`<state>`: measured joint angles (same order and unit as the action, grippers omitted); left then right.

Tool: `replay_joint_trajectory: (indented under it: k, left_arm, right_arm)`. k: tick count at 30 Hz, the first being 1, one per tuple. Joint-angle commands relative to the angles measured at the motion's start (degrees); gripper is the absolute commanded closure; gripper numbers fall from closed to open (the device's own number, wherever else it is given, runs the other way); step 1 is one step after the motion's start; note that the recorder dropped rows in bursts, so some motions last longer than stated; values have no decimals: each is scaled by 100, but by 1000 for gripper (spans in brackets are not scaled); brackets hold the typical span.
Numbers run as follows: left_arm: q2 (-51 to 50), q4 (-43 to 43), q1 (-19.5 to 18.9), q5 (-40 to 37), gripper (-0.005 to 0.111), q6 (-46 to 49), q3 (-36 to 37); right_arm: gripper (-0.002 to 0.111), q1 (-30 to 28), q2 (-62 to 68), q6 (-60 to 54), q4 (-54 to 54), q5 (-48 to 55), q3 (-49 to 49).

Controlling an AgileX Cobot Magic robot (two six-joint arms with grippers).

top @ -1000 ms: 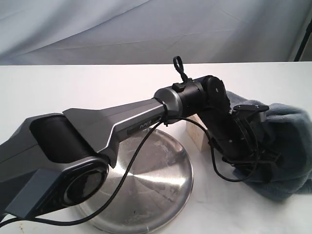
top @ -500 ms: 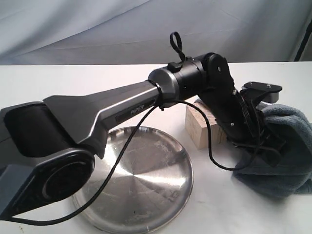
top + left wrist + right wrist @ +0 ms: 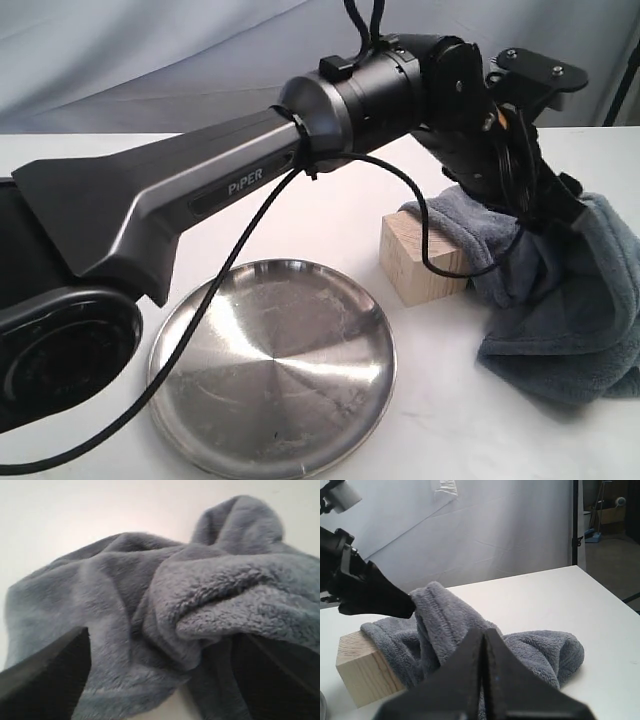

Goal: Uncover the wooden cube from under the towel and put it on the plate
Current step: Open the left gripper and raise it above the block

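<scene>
Wood, rigid and likely light: the wooden cube (image 3: 420,265) sits mostly bared on the counter (image 3: 480,420) just beside the plate (image 3: 275,375), towel (image 3: 580,310) touching one side; take its opposite bare faces; left pincer (image 3: 162,650) straddles a towel fold, grip unclear; right pincer (image 3: 484,635) is clenched, empty.

One of each thing, counted.
There is one wooden cube (image 3: 425,262), one blue-grey towel (image 3: 565,300) and one round metal plate (image 3: 272,365), all on one white table (image 3: 120,190); one black robot arm (image 3: 200,190) is in the exterior view.
</scene>
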<state>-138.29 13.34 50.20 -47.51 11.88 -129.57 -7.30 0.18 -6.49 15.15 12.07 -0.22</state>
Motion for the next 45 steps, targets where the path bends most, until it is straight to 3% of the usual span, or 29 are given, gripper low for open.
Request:
replay_joint_trajectory:
  k: [1, 5, 11, 22, 26, 33, 38, 40, 45]
  left_arm:
    - [86, -1142, -111, -688, 25, -2253, -2]
    - [86, -1141, -394, -899, 16, -3557, -2]
    - [25, 238, -695, -895, 17, -3582, -2]
    - [-302, 1301, -739, -642, 18, -3582, -2]
    - [-327, 1305, -739, -480, 19, -3557, -2]
    - [-467, 1303, -739, -284, 68, -3557, -2]
    - [-699, 1415, -739, -285, 96, -3557, -2]
    - [-709, 1428, -739, -285, 105, -3537, -2]
    - [-709, 1440, -739, -285, 107, -3374, -2]
  right_arm:
    - [108, 8, -18, -43, 14, -5, 22]
    - [108, 8, -18, -43, 14, -5, 22]
    - [108, 8, -18, -43, 14, -5, 22]
    - [108, 8, -18, -43, 14, -5, 22]
    - [108, 8, -18, -43, 14, -5, 22]
    - [108, 8, -18, -43, 14, -5, 22]
    - [108, 8, -18, -43, 14, -5, 22]
    - [108, 8, -18, -43, 14, -5, 22]
    - [108, 8, -18, -43, 14, -5, 22]
